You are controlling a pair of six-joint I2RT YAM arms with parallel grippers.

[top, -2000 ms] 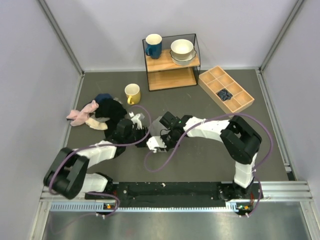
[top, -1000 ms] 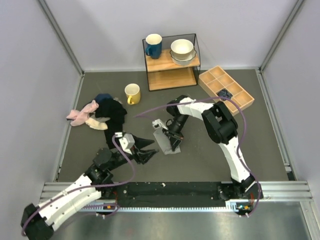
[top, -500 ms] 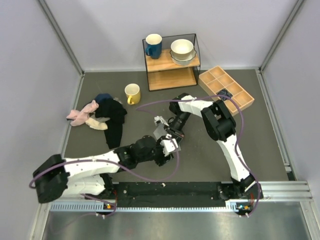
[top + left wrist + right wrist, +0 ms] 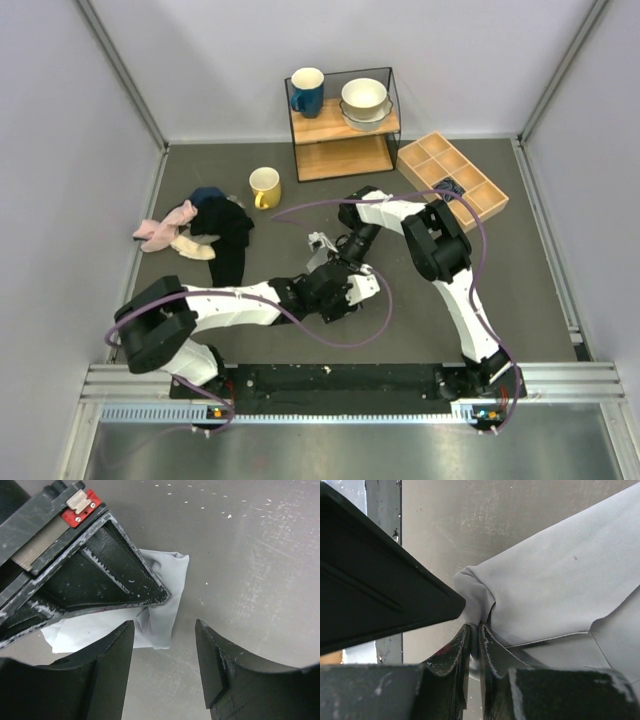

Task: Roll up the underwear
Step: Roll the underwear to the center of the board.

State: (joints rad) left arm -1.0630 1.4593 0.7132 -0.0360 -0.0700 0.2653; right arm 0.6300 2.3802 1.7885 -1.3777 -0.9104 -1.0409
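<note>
The underwear (image 4: 319,245) is a light grey cloth lying partly folded on the dark table at mid-table, mostly under the two grippers. In the right wrist view the cloth (image 4: 560,575) spreads to the right, and my right gripper (image 4: 474,630) is shut on a raised fold at its edge. In the top view the right gripper (image 4: 346,262) sits over the cloth. My left gripper (image 4: 165,630) is open, its jaws on either side of the cloth's near corner (image 4: 162,615), not touching it. It shows in the top view (image 4: 345,282) right beside the right gripper.
A yellow mug (image 4: 265,187) and a pile of dark, pink and cream clothes (image 4: 200,225) lie to the left. A wooden shelf (image 4: 342,125) with a blue mug and bowls stands at the back. A wooden divided tray (image 4: 478,205) at back right holds a dark blue bundle (image 4: 449,188).
My left arm has swung in from the near left and brought its open gripper up to the cloth. My right gripper has stayed shut on the cloth at mid-table.
</note>
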